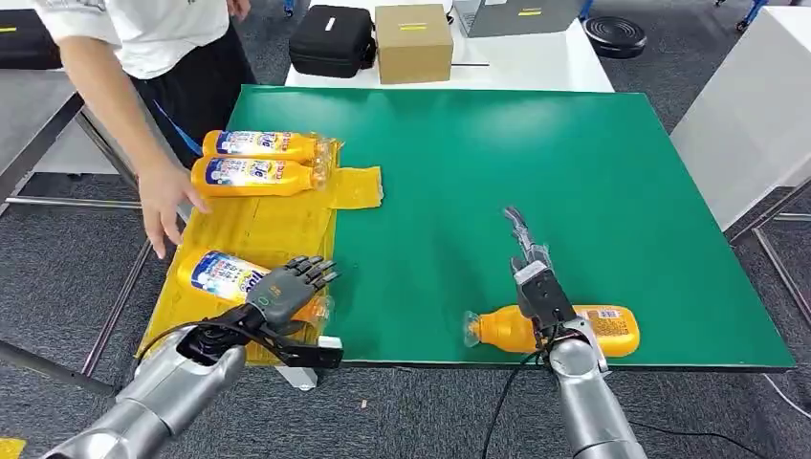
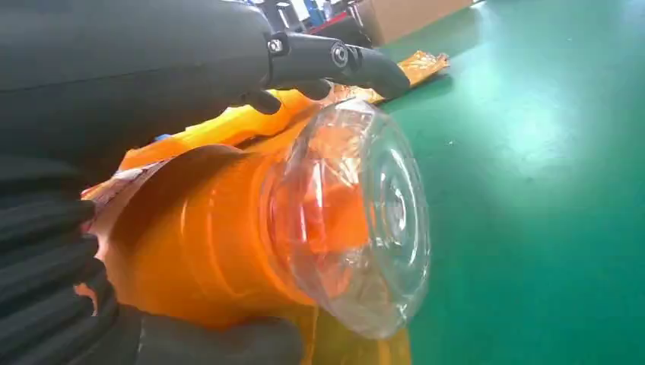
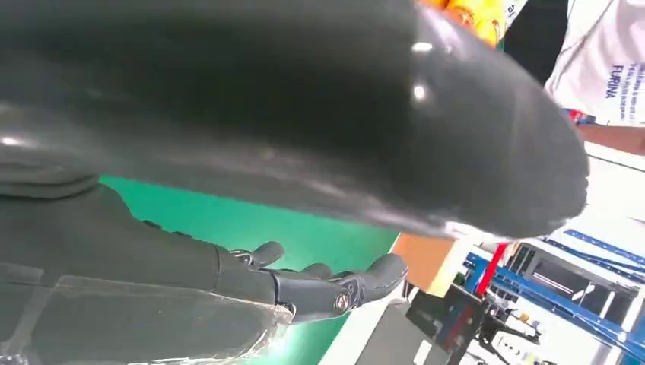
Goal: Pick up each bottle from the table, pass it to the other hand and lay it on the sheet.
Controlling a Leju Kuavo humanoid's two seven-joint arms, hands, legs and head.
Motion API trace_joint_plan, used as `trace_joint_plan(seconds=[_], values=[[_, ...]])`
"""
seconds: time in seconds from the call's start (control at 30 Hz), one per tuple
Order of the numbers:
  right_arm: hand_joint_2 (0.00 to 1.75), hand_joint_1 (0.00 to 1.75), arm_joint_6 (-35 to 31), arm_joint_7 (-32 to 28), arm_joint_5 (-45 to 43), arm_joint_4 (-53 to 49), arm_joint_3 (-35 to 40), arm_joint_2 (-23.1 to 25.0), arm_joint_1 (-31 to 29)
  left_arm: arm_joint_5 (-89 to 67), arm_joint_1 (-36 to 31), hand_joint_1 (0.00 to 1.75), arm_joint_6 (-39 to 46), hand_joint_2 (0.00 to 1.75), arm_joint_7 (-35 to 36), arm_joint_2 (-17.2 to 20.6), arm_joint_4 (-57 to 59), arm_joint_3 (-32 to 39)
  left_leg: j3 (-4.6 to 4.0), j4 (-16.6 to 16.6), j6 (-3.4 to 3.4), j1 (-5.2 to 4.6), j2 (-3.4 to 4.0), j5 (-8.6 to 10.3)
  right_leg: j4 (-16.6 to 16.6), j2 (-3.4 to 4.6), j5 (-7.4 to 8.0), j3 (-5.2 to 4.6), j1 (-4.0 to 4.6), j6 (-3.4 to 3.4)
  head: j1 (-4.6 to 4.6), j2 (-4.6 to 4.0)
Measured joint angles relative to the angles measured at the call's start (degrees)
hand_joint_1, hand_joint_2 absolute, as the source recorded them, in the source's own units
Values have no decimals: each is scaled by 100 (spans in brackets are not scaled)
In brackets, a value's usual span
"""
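Four orange bottles lie on their sides over the green table: two side by side at the far end of the yellow sheet, near a person's hand, a third at the sheet's near end, and a fourth on bare table by the near edge. The left hand rests on the third bottle, fingers over its top and thumb along its near side. The right hand hovers above the fourth bottle, fingers outstretched, holding nothing.

Orange bottles with blue-and-white labels and clear caps lie on a yellow sheet; the table is green, the case black, the box brown, and both hands, left hand and right hand, dark grey on silver arms
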Motion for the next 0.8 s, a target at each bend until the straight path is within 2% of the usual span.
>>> trace_joint_plan(seconds=[0.23,0.57,0.8], values=[[0,0,0,-7,-59,2,0,-31,2,319,-114,0,-348,175,-216,361,-243,-328,2,-2,-8,5,10,-2,1,11,3,0,4,-6,0,0],[0,0,-22,-7,-59,39,0,-35,-93,617,-246,0,-444,175,-397,560,-323,-621,4,-2,-13,6,12,0,2,17,4,0,4,-9,-2,0],[0,0,-57,-7,-83,41,-48,-83,-88,1084,-150,0,-610,175,-549,893,-797,-695,-3,-1,-13,6,10,1,1,14,3,-6,4,-9,0,0]])
